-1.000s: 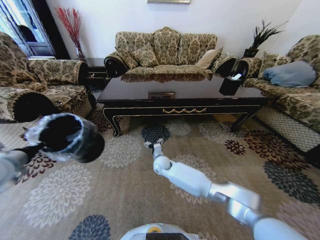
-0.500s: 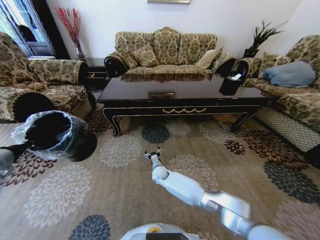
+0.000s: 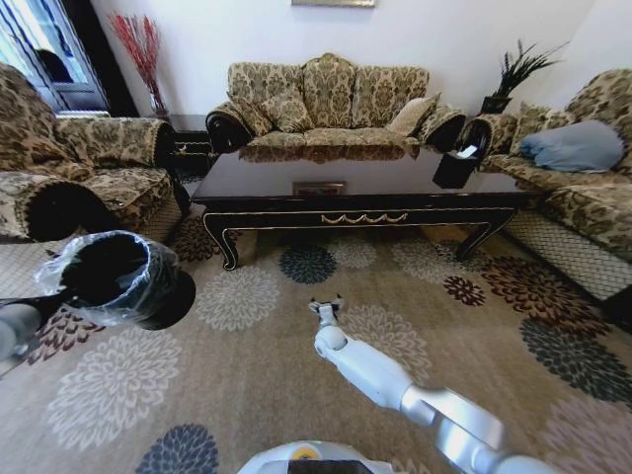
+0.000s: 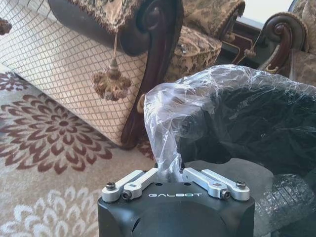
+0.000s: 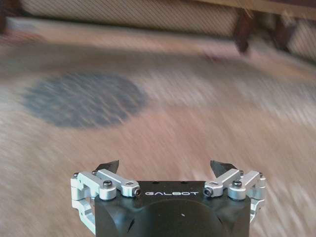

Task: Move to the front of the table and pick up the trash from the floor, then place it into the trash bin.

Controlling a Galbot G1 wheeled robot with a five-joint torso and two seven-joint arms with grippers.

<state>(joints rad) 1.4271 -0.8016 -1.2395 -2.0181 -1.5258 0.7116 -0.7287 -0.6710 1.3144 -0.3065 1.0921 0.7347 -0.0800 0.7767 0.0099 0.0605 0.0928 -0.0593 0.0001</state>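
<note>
Carpeted sitting room, one dark worktop [image 3: 360,188] ahead, three patterned sofas around it.

Head view: the floor [image 3: 247,365] is flowered carpet; one trash bin [image 3: 117,276] hangs at left, and the right pincer [image 3: 325,307] reaches low over the carpet.
Left wrist: the left pincer [image 4: 173,174] is clamped on the bin's clear liner [image 4: 168,118].
Right wrist: right pincer's fingers [image 5: 109,165] are spread, empty.

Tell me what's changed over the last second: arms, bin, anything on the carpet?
The right claw pulled back from the table toward the robot and ended farther right, open and empty. The left claw stays shut on the trash bin liner, the bin swaying slightly. Table unmoved.
</note>
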